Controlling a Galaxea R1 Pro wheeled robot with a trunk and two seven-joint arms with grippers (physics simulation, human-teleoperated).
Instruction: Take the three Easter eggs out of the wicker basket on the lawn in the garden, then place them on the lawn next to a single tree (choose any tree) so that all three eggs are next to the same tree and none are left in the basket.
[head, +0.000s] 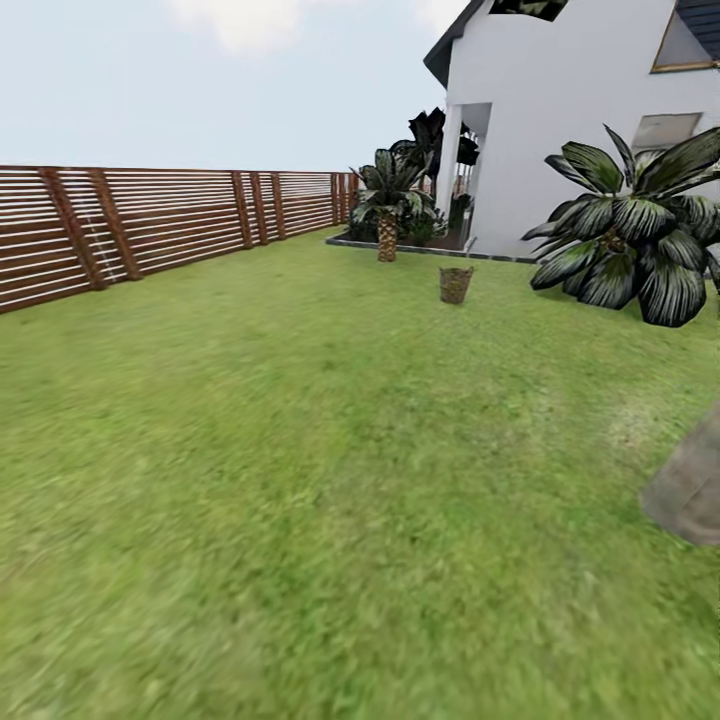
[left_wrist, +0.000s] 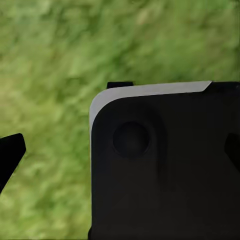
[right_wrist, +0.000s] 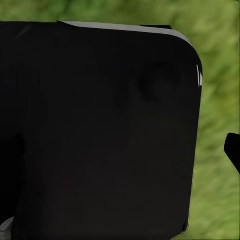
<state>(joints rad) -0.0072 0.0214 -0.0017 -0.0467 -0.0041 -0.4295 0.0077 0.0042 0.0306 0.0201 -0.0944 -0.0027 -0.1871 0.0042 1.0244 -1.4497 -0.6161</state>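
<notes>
The wicker basket (head: 455, 284) stands small and far off on the lawn (head: 300, 450), in front of the white house. The eggs cannot be made out at this distance. A mottled grey-tan tree trunk (head: 690, 492) enters at the right edge, close by. In the left wrist view my left gripper (left_wrist: 120, 152) is open, one dark fingertip (left_wrist: 11, 154) at each side, over a black part of my body and grass. In the right wrist view one fingertip (right_wrist: 233, 149) of my right gripper sits at the picture's edge, spread wide, with nothing held.
A brown slat fence (head: 150, 225) runs along the left. A short palm (head: 387, 225) stands near the house (head: 560, 120). A large dark-leaved bush (head: 630, 245) grows to the right of the basket. Broad grass lies between me and the basket.
</notes>
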